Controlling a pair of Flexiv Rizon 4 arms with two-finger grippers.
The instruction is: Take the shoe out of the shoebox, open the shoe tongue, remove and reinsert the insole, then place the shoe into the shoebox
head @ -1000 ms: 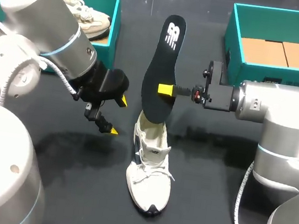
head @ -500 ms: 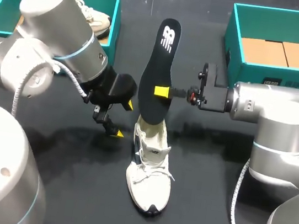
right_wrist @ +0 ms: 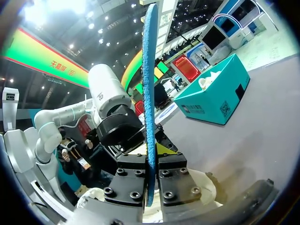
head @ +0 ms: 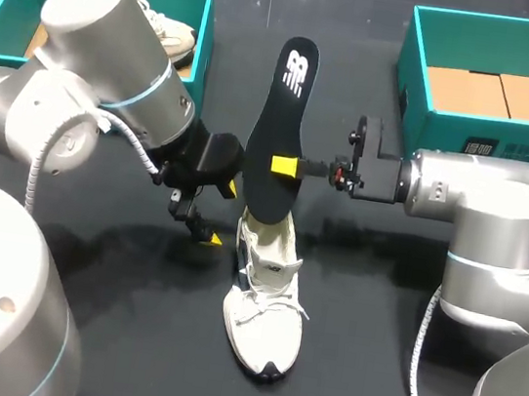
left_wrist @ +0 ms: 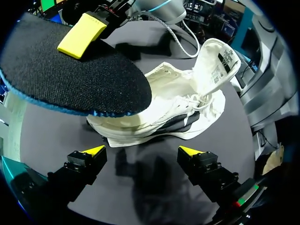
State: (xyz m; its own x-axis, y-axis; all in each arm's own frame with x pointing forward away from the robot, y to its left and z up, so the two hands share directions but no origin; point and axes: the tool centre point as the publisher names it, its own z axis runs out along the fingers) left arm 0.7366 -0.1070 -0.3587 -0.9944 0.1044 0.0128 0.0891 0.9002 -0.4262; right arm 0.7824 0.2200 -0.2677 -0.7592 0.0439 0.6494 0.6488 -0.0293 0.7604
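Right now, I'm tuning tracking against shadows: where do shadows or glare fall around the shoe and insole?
Head view: soft shadows on the table beside the shoe and under the left gripper, light reflections at its far edge. Left wrist view: a dark shadow between shoe and gripper; the insole matte, no glare. Right wrist view: the table shines pale.

The insole (head: 279, 126) conceals the heel of the shoe (head: 267, 302) and the far finger of the right gripper (head: 281, 165). The left arm (head: 114, 78) covers most of the second shoe (head: 173, 39) in the left shoebox (head: 202, 51).
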